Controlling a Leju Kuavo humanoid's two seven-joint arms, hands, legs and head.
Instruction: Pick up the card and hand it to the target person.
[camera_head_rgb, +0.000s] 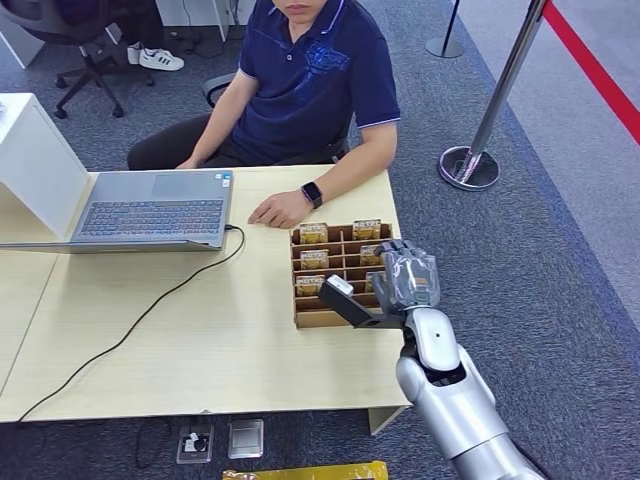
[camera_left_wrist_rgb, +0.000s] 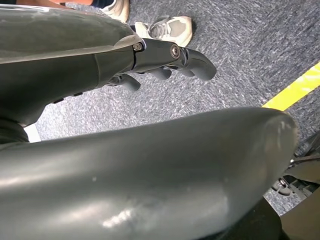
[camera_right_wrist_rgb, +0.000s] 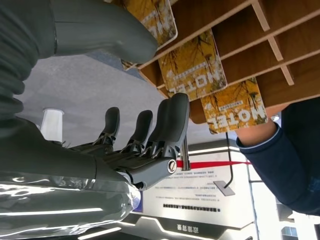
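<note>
Nearest us, our right hand (camera_head_rgb: 404, 283) hovers over the wooden rack (camera_head_rgb: 343, 318), fingers (camera_right_wrist_rgb: 166, 125) spread and empty. The cards (camera_right_wrist_rgb: 192, 67) stand upright in its compartments just beyond. We judge them light, stiff and slick, best pinched by the exposed top edge; our left hand (camera_left_wrist_rgb: 166, 62) hangs with fingers loosely extended, holding nothing.

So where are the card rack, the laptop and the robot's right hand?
Rack (camera_head_rgb: 330, 319): head view, on its front wall.
Laptop (camera_head_rgb: 151, 215): head view, on the keyboard.
Right hand (camera_head_rgb: 407, 280): head view, on the back of the hand, over the rack.
</note>
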